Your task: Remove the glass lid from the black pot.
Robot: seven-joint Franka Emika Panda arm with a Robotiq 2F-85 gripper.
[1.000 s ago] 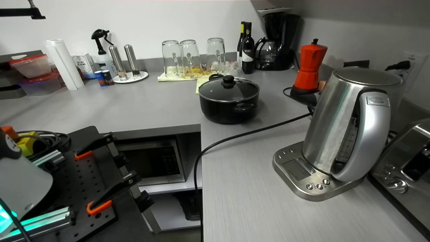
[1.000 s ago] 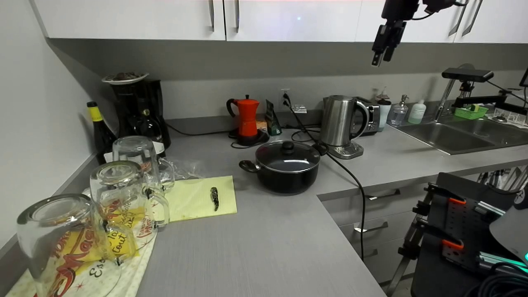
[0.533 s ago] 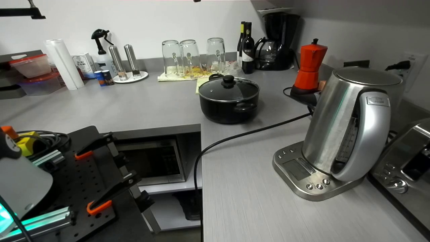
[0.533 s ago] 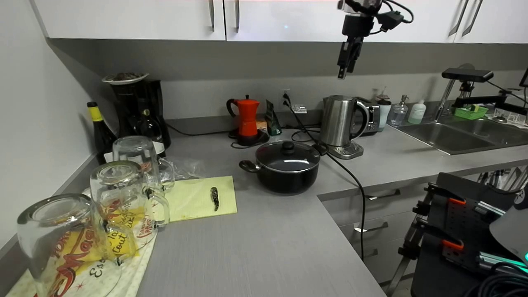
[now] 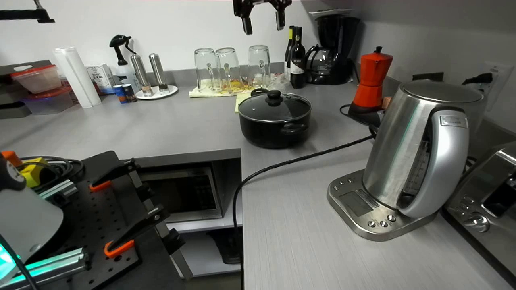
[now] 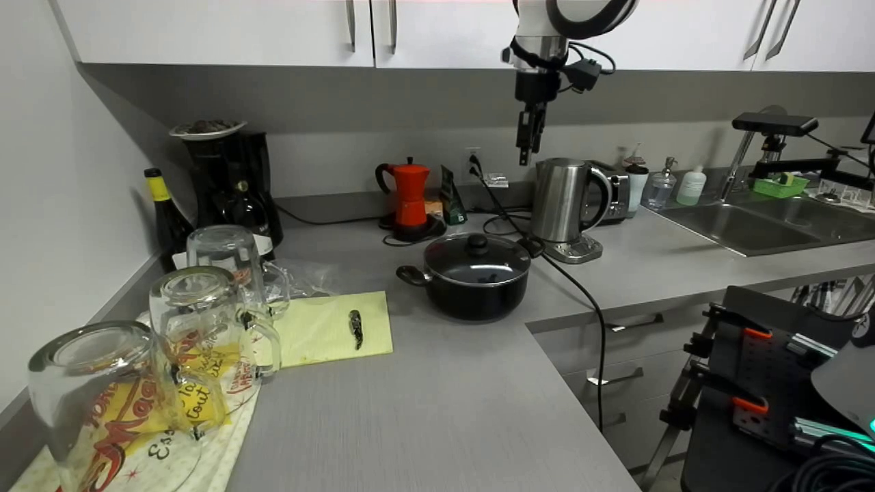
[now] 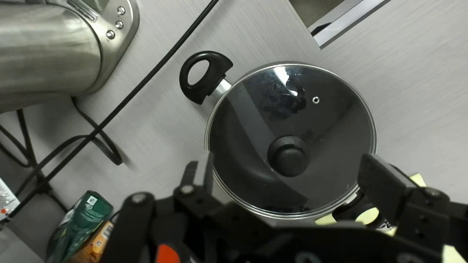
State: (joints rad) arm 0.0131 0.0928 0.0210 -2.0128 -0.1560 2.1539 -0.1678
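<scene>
- Wrist view: the black two-fingered gripper (image 7: 287, 164) comes in from the bottom edge, its fingers (image 7: 382, 179) spread wide apart, with nothing held between them
- Roughly midway between those fingers shows the round black knob (image 7: 290, 160) of the see-through, metal-rimmed glass lid (image 7: 292, 122)
- Seen from the wrist, the fingers cover small stretches of the lid's rim, one at the picture's left and one at its right, so the lid spans about the width of the gap
- Both exterior views show the lid lying flat on the low, round black cooking pot (image 5: 268, 133), knob upward
- In an exterior view the fingertips (image 5: 247, 27) point down at the picture's top, well above the knob and apart from it
- In an exterior view the white-and-black arm (image 6: 536, 20) carries the gripper high over the smooth grey countertop (image 6: 424, 410), a little to the picture's right of the knob
- One black, loop-shaped side handle (image 7: 217, 71) of the pot juts toward the tall, brushed-steel kettle (image 7: 47, 51); in the wrist view the opposite handle (image 7: 347, 210) sits partly behind a finger
- Between pot and kettle runs a black cable (image 7: 146, 79)
</scene>
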